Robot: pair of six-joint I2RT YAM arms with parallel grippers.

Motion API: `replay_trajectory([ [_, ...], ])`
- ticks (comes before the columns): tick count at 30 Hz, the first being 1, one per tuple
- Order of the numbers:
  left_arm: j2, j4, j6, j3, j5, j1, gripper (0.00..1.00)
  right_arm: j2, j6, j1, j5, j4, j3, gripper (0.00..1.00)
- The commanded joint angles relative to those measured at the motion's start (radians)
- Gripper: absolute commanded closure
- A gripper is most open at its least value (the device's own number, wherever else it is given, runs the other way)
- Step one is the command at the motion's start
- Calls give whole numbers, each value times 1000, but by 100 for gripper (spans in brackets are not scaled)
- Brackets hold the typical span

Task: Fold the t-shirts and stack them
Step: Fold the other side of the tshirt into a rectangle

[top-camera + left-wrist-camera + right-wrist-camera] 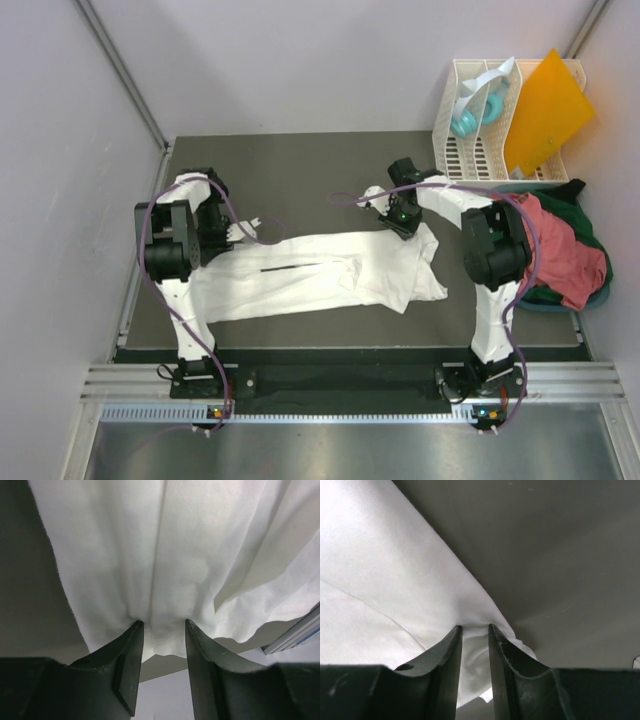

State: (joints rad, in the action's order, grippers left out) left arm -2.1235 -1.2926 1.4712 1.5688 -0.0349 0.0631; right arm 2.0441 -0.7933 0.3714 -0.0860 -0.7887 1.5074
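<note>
At the far right corner of the dark table [300, 170] stands a white slatted rack [470, 150]. An orange sheet [545, 100] leans in it, and a teal rounded object [467, 121] sits in one of its slots. Just near of the rack, at the table's right edge, a salmon-red t-shirt [560, 255] lies crumpled on top of a dark green t-shirt [577, 196], close beside the right arm's elbow. A metal rail [330, 385] runs along the near edge, where both arm bases are bolted. A purple cable [240, 215] loops along each arm.

The white t-shirt [320, 275] lies stretched left to right across the middle of the table, between the two arms, with a dark crease line along its middle.

The left arm rises from its base, bends at the elbow and turns its wrist rightward over the shirt's far left corner. The right arm rises and reaches far and leftward to the shirt's far right corner.

The left gripper [243, 232] is closing on the white t-shirt, and its wrist view shows cloth bunched between the dark fingers [130, 655]. The right gripper [402, 218] is at a fold at the shirt's edge, its fingers [447, 660] partly open with white cloth between them and bare table just beyond.
</note>
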Motion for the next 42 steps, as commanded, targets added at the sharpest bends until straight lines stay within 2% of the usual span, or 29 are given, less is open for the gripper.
replay_trajectory([
  [1, -29, 1, 11, -12, 15, 6, 58, 37, -17, 15, -3, 68, 24, 72],
  [3, -24, 3, 12, -12, 16, 6, 66, 36, -18, 15, -1, 66, 20, 73],
  [4, -24, 3, 12, -7, 16, 6, 80, 36, -18, 15, -1, 66, 19, 73],
  [5, -24, -4, 11, -4, 13, 6, 88, 36, -18, 15, 0, 66, 19, 73],
  [6, -24, -4, 8, -3, 13, 6, 100, 36, -18, 15, 0, 66, 19, 74],
  [20, 125, -131, 14, 59, 67, 6, 100, 64, -17, 29, 0, 78, 19, 75],
  [28, 217, -215, 54, -6, 66, 6, 100, 64, -35, 29, 5, 71, 30, 75],
  [33, 287, -214, 129, -127, -14, 4, 100, 61, -46, 31, 11, 62, 28, 75],
  [42, 306, -215, 144, -178, -7, -11, 100, 50, -52, 31, 14, 55, 10, 75],
])
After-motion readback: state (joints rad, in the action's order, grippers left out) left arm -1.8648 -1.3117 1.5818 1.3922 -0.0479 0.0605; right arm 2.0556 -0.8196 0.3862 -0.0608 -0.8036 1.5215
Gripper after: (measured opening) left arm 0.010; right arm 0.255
